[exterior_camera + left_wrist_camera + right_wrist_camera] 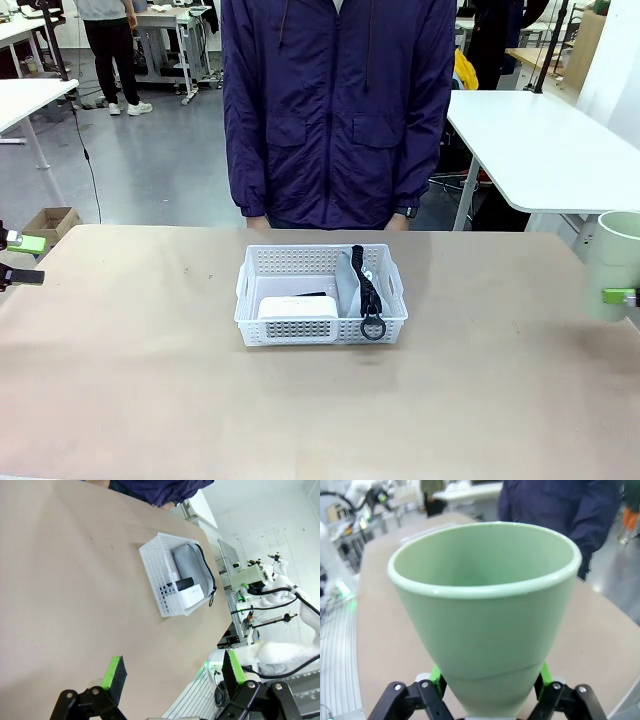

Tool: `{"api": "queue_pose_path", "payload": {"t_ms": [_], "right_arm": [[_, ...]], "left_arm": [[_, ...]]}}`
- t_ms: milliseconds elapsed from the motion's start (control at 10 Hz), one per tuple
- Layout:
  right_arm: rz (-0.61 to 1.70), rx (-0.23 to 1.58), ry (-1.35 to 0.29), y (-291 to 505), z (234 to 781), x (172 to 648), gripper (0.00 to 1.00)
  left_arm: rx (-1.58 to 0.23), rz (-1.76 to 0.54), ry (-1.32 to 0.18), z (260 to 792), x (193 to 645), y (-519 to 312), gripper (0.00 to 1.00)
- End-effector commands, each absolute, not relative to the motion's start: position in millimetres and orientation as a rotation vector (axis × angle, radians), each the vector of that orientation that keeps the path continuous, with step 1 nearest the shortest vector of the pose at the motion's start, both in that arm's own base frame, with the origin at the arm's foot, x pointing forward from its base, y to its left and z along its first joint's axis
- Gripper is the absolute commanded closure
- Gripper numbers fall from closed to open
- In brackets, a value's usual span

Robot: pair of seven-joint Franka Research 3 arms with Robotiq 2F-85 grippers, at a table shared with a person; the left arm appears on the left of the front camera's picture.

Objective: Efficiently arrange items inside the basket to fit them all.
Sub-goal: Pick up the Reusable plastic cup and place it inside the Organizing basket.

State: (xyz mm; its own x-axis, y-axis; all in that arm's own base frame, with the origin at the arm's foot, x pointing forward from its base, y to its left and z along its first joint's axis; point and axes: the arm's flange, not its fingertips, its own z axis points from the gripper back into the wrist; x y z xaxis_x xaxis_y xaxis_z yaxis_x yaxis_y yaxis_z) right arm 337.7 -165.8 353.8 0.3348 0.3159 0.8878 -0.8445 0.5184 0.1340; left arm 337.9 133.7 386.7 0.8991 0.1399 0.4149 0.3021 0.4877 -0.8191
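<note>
The white lattice basket [300, 330] sits mid-table. Inside it a grey pouch [348, 285] stands on edge at the right, and its black strap and ring [372, 325] hang over the front rim. At the left lies a white block [297, 307] with a black stapler [312, 295] just behind it. The left wrist view shows the basket [157, 587], pouch [189, 567], stapler [184, 584] and block [192, 596] from above. My right gripper [490, 680] is shut on the pale green cup [485, 610], held upright at the table's right edge [618, 260]. My left gripper [175, 669] is open and holds nothing, at the far left [20, 260].
A person in a dark blue jacket [335, 110] stands at the far side behind the basket, hands down. Bare brown tabletop [150, 380] surrounds the basket on all sides. Other white tables [540, 140] stand beyond.
</note>
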Motion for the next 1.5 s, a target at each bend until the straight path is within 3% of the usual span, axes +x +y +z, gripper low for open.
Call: {"api": "queue_pose_path", "payload": {"t_ms": [0, 100, 200, 300, 800, 900, 1100, 1400], "right_arm": [[0.917, 0.662, -0.728, -89.1, 397.2, 257.8, 0.75], [0.932, 0.675, -0.708, -85.7, 396.9, 254.5, 0.75], [0.922, 0.695, -0.76, -91.4, 395.5, 252.2, 1.0], [0.9, 0.653, -0.752, -143.7, 406.6, 324.2, 1.0], [0.9, 0.653, -0.752, -143.7, 406.6, 324.2, 1.0], [0.889, 0.665, -0.725, -145.2, 406.2, 319.4, 0.18], [0.972, 0.565, -0.68, -91.3, 461.0, 344.7, 0.18], [1.121, 0.461, -0.424, 41.1, 530.9, 398.9, 0.18]], "left_arm": [[-1.064, -0.104, -0.458, 386.7, 332.2, 131.4, 0.0], [-1.064, -0.104, -0.458, 386.7, 332.2, 131.4, 0.0], [-1.064, -0.104, -0.458, 386.7, 332.2, 131.4, 0.0], [-1.064, -0.104, -0.458, 386.7, 332.2, 131.4, 0.0], [-1.064, -0.104, -0.458, 386.7, 332.2, 131.4, 0.0], [-1.064, -0.104, -0.458, 386.7, 332.2, 131.4, 0.0], [-1.064, -0.104, -0.458, 386.7, 332.2, 131.4, 0.0], [-1.064, -0.104, -0.458, 386.7, 332.2, 131.4, 0.0]]}}
